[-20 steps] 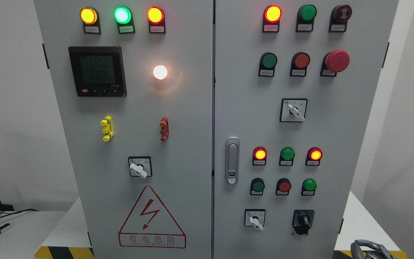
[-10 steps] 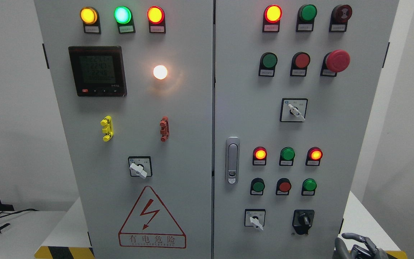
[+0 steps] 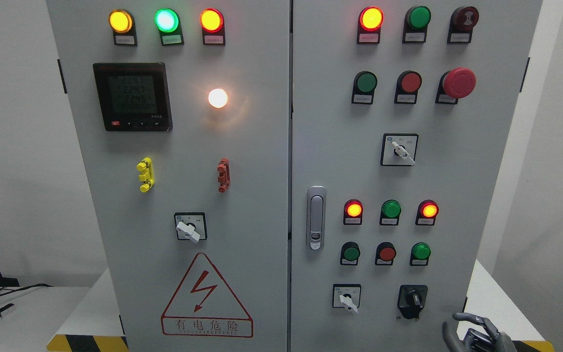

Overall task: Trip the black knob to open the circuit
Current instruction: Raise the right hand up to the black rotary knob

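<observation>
The black knob (image 3: 412,298) sits on a black square plate at the lower right of the grey cabinet's right door (image 3: 335,161), its handle standing about upright. My right hand (image 3: 474,332) rises from the bottom edge, below and to the right of the knob, apart from it. Its grey fingers (image 3: 469,319) are spread loosely and hold nothing. The left arm does not show.
A white selector switch (image 3: 346,297) sits left of the black knob, with green and red push buttons (image 3: 387,253) above. A silver door latch (image 3: 315,217) is near the door seam. A red mushroom stop button (image 3: 459,82) juts out at the upper right.
My right hand has come up and moved left from the bottom right corner toward the black knob, and its fingers have uncurled. The panel looks the same.
</observation>
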